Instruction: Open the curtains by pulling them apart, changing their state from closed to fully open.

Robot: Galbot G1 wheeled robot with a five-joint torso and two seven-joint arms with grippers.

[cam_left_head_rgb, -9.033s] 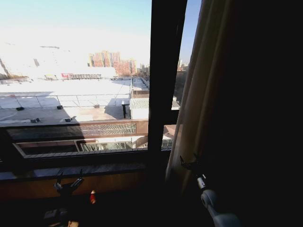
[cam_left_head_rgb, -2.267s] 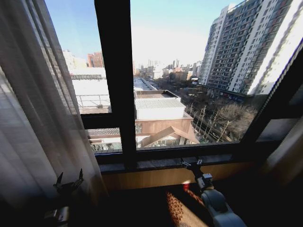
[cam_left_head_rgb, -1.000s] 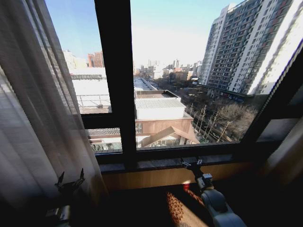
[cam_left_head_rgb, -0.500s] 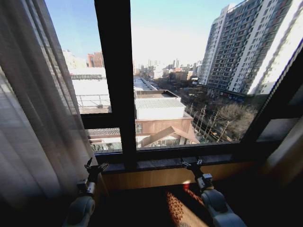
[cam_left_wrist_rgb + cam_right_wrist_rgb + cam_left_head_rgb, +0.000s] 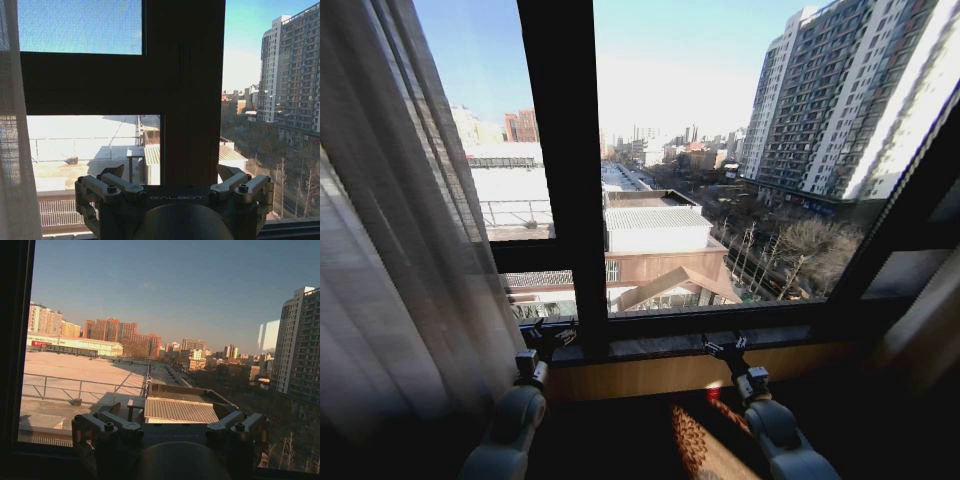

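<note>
The curtains (image 5: 390,260) hang gathered at the left of the window, sheer off-white pleats from above the view down to floor level; a darker fold of fabric sits at the far right edge. Left tool (image 5: 548,338) is raised at the sill just beside the curtain's inner edge, jaws spread wide, holding nothing. Right tool (image 5: 725,348) is at the sill near the middle pane, jaws also apart, empty. The fabric looks light, soft and slippery, so it will likely bunch and slide. The best hold is probably a pinch on several pleats at the inner edge, low down.
</note>
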